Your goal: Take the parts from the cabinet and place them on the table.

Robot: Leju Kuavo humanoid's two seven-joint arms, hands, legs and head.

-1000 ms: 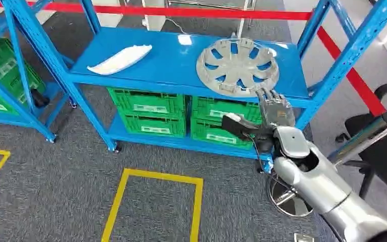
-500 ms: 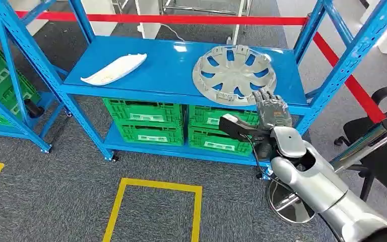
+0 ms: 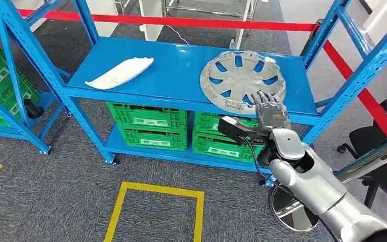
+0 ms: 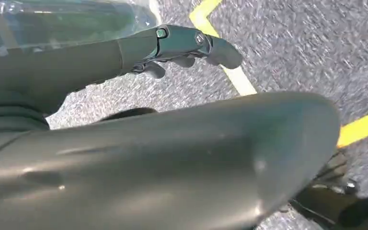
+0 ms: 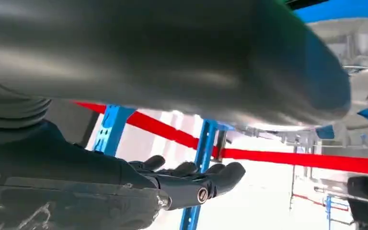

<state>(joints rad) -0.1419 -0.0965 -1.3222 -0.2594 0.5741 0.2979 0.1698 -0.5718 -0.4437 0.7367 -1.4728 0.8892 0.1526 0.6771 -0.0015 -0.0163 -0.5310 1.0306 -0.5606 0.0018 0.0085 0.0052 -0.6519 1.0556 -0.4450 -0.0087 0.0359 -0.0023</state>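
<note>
Nothing lifted yet: the right robot hand (image 3: pixel 268 107), fingers spread and holding nothing, reaches at the near rim of the one grey wheel cover (image 3: pixel 242 78) on the blue cabinet shelf (image 3: pixel 181 65). One white trim piece (image 3: pixel 120 72) also waits there; four green crates (image 3: pixel 147 122) sit below.

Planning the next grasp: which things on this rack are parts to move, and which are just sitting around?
Job parts:
wheel cover, at right hand
white trim piece

Just lying about:
green crates on the lower shelf
office chair
red barrier tape
</note>
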